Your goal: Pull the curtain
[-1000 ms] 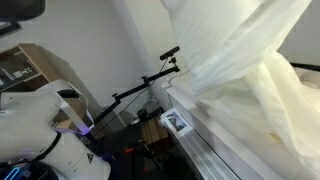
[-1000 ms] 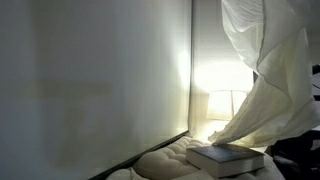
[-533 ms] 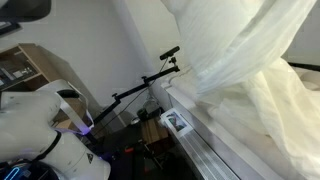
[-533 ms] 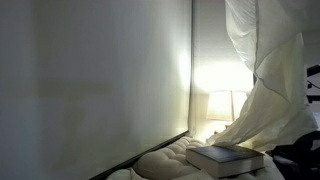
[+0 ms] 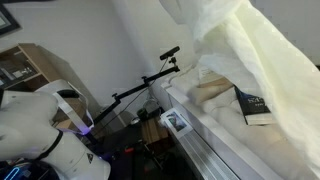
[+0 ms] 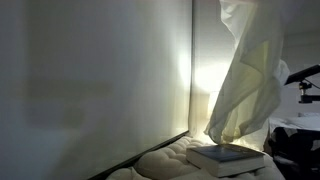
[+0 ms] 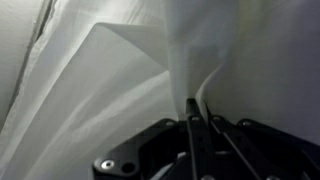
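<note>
Hand [image 7: 192, 122] pinches a fold of the curtain [image 7: 100, 80]; hem hangs above the book [image 6: 228, 156].

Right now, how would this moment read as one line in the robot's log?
gripper: shut on curtain | curtain: gathered into a hanging bunch | book: in view, lying flat on bedding

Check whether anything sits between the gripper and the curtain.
Nothing visible. In the wrist view the curtain bunches right at the gripper, apparently pinched. The blue book lies on the bedding below, not between them.
</note>
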You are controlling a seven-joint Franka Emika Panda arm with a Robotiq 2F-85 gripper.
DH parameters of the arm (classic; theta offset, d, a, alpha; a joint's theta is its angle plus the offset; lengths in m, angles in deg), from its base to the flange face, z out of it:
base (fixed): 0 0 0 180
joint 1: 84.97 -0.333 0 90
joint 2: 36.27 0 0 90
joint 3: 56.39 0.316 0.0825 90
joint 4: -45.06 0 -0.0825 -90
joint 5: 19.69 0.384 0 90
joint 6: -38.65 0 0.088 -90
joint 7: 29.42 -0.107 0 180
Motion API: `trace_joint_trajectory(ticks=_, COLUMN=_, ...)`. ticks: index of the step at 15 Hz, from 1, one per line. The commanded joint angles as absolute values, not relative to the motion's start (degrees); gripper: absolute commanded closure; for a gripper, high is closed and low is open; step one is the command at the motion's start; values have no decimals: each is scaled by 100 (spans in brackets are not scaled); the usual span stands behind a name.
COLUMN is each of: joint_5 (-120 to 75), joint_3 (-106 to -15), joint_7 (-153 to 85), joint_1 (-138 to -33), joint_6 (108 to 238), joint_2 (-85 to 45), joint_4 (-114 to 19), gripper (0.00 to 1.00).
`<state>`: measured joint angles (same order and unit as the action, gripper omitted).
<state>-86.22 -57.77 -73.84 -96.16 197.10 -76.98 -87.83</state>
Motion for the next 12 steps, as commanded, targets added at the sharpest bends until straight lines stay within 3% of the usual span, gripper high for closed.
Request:
trace_joint_trajectory(ticks=1, joint_5=-8580, joint_3=-5581, joint_7=-7309, joint_1=-9653, joint_6=19593, joint_2=-7966, joint_4=-8365, gripper=100)
trace_joint_trajectory(ticks=9, joint_5=-8642, joint_3=-5468, joint_7=-7336, joint_1=-9570, joint_6=19591, joint_2=-8993, joint_4=-8165, gripper=100)
trace_joint_trajectory(ticks=12, joint_5=-8006, joint_3=-5256, joint_7=-6688, joint_1=-9085, joint_6=19854, joint_2=-9204, joint_4=-8364, gripper=100)
